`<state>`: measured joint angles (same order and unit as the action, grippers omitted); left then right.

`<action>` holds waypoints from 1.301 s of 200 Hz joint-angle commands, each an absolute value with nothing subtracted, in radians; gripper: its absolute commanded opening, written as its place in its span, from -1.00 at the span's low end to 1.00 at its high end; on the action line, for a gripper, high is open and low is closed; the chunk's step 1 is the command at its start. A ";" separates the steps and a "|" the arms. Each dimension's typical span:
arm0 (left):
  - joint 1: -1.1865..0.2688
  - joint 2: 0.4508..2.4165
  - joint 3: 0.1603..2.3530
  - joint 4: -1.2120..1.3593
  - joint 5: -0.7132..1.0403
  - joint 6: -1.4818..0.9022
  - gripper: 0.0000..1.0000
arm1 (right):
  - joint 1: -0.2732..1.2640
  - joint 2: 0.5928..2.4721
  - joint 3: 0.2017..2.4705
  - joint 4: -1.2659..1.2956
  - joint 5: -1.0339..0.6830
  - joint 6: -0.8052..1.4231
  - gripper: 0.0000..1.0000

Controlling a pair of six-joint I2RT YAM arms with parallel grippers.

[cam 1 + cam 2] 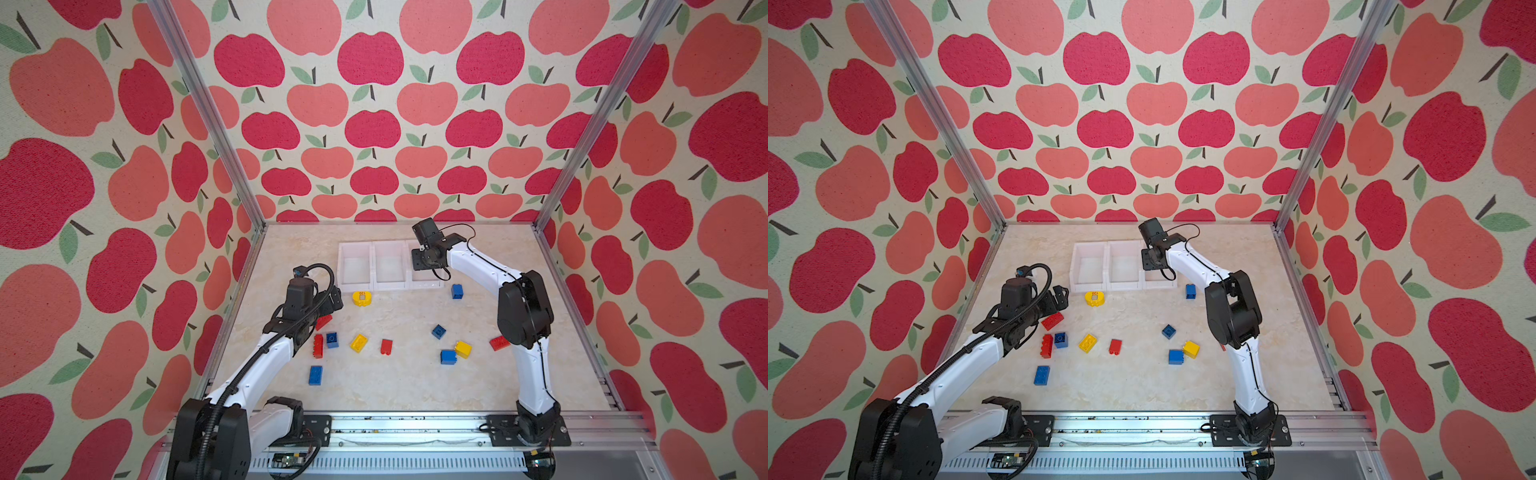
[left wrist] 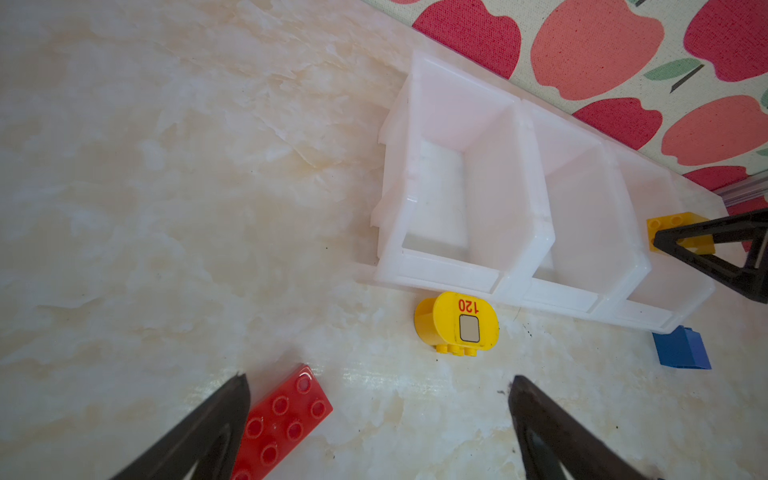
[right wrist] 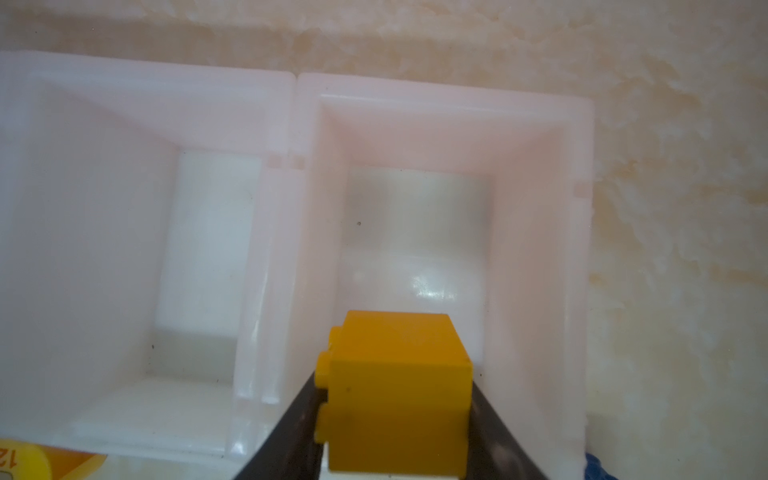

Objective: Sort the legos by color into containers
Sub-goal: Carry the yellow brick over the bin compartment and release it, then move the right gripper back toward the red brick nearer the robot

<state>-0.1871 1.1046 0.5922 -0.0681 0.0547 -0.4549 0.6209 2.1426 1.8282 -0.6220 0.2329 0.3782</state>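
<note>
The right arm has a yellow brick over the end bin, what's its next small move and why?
Probably open the right gripper and drop it: the yellow brick hangs between its jaws above the rightmost container, whose floor looks bare.

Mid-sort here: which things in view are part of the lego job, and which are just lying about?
Job: three joined white bins; yellow brick in the right gripper above the end bin; loose on the table: red brick, blue brick, yellow oblong brick and others; studded yellow piece marked 120.
Just surroundings: apple-print walls; aluminium frame posts.
</note>
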 commanded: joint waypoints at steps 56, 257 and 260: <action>-0.178 1.092 0.593 -0.112 0.072 -0.470 0.99 | 0.619 2.122 1.859 -0.684 0.208 0.360 0.38; -0.163 1.138 0.606 -0.081 0.121 -0.469 0.99 | 0.476 1.334 1.029 -0.841 0.127 0.774 0.99; -0.164 1.137 0.607 -0.082 0.121 -0.467 0.99 | 0.469 1.328 1.020 -0.846 0.122 0.780 0.99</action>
